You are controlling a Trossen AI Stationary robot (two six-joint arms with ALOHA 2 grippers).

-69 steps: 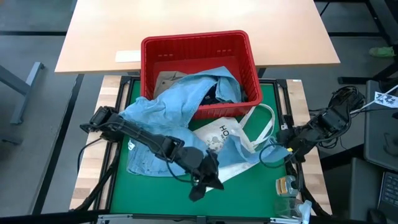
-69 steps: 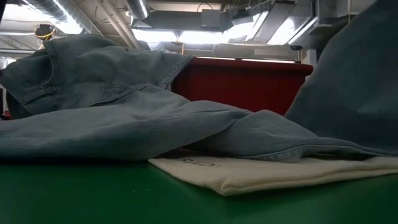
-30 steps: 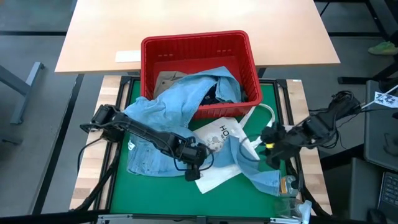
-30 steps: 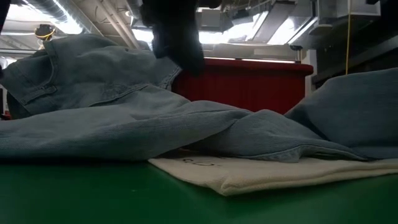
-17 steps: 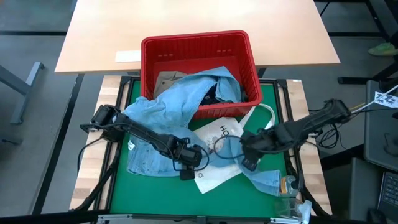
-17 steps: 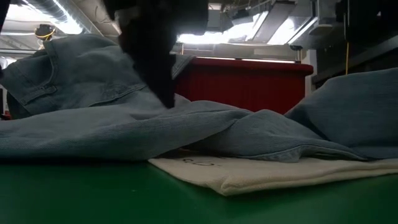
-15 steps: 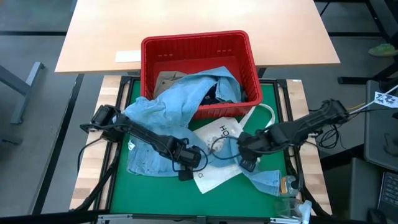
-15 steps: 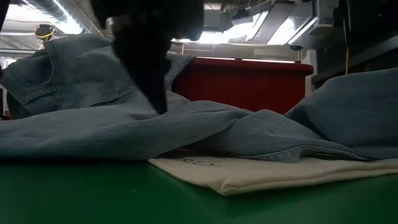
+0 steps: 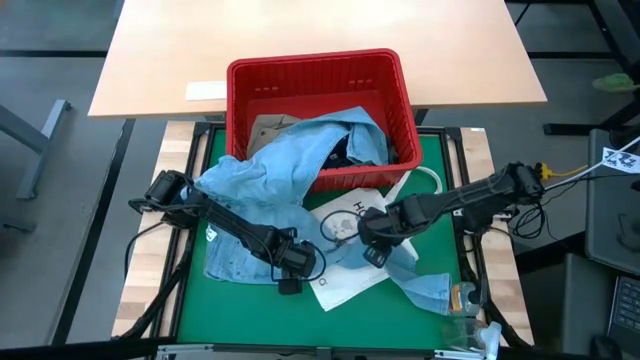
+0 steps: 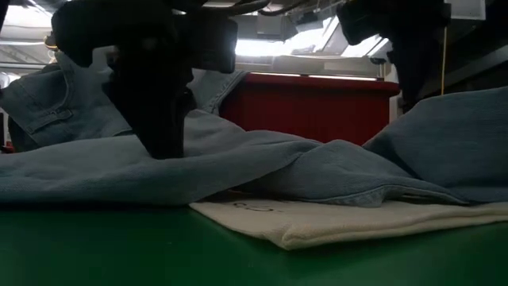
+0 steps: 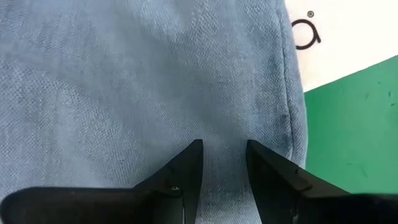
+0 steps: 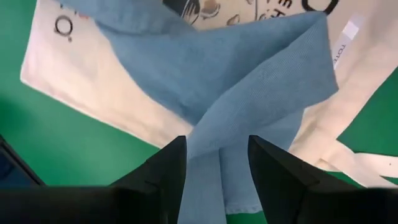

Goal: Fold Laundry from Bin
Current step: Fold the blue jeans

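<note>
The light blue denim garment (image 9: 265, 180) hangs out of the red bin (image 9: 310, 62) over its near rim and spreads on the green mat, partly over the white tote bag (image 9: 345, 287). A dark garment (image 9: 340, 152) and a tan one (image 9: 265, 127) lie in the bin. My left gripper (image 9: 290, 280) points down, open, over the denim near its hem (image 11: 289, 93). My right gripper (image 9: 372, 250) hovers open, pointing down, above a denim sleeve (image 12: 249, 81) that crosses the tote; the sleeve shows between its fingers (image 12: 171, 168) but well below them. My left gripper (image 11: 224, 149) has its fingertips (image 11: 193, 155) right at the denim's flat surface, a little in from the hem, coming from above. Whether they touch the cloth I cannot tell. No cloth is gathered between them.
A light wooden table (image 9: 320, 25) with a paper slip (image 9: 205, 90) stands behind the bin. Small items (image 9: 462, 300) sit at the mat's near right corner. Bare green mat (image 9: 240, 315) shows along the near edge. The tote's handles (image 9: 430, 185) loop toward the right.
My right gripper has swept from the mat's right side toward the left and come down, ending over the sleeve and tote. My left gripper has sunk toward the denim and shifted slightly left. A denim sleeve has come down at the right; the rest of the denim and the tote have stayed as they were.
</note>
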